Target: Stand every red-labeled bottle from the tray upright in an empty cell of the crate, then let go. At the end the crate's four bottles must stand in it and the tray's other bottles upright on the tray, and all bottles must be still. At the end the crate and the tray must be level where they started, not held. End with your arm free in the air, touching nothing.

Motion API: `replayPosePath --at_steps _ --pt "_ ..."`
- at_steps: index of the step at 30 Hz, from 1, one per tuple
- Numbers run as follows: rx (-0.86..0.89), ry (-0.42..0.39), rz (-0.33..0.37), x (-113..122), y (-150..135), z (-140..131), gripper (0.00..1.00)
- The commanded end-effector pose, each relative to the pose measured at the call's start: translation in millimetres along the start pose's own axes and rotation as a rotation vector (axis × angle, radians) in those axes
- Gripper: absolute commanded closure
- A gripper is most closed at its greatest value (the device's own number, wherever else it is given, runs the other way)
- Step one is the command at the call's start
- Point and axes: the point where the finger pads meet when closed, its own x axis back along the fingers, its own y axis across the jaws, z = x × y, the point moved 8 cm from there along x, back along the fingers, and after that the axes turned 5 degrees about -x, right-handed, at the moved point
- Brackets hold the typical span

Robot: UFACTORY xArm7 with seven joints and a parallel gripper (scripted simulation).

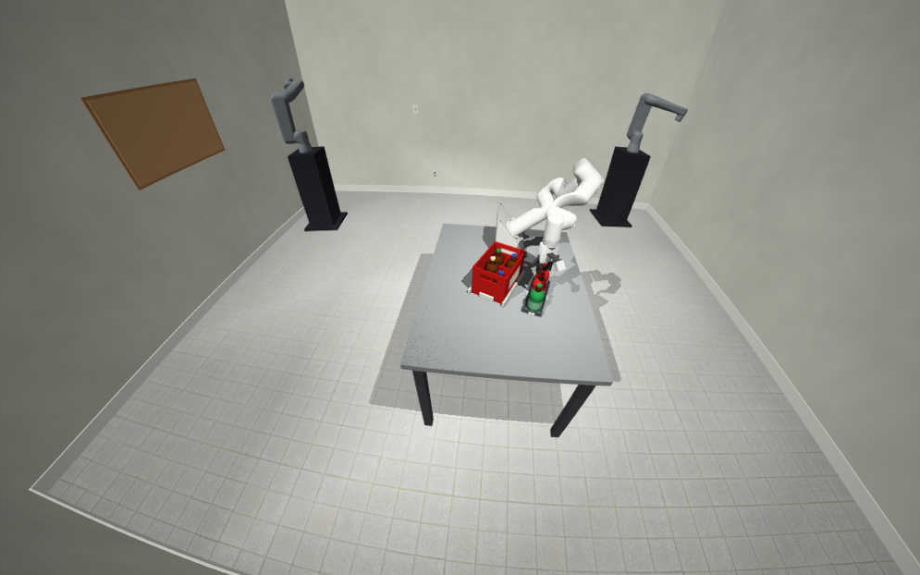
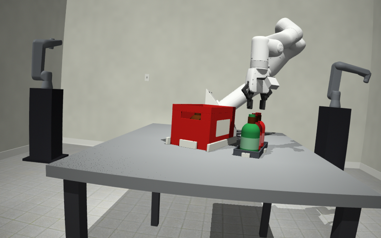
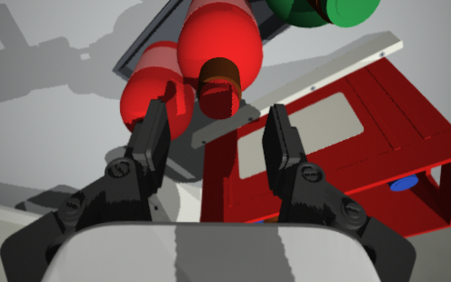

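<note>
Grey tabletop (image 1: pixel 492 342) on dark legs, over a tiled floor (image 1: pixel 249 443). Brown board (image 1: pixel 153 131) on the left wall. Two grey arms on black pedestals (image 1: pixel 315 187) (image 1: pixel 620 187) flank the rear wall.

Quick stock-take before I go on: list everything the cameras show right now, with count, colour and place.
Table: one, grey, mid-room.
Crate: one, red, on the table.
Crate bottles: several, brown with blue or green caps; exact count unclear.
Tray: one, dark grey, beside the crate.
Red bottles: two, upright on the tray.
Green bottle: one, upright at the tray's front.
Pedestals: two, black, each bearing a grey arm, beside the table.
Board: one, brown, on the wall.
Arm: one, white.
Gripper: black, open, empty, above the red bottles.
</note>
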Motion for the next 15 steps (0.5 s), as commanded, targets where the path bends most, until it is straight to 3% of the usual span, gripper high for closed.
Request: replayPosePath --at_steps 1,15 --pt "-0.001 0.003 -0.003 1.7 1.0 0.5 0.35" --pt "-0.001 0.003 -0.003 1.7 2.1 1.1 0.35"
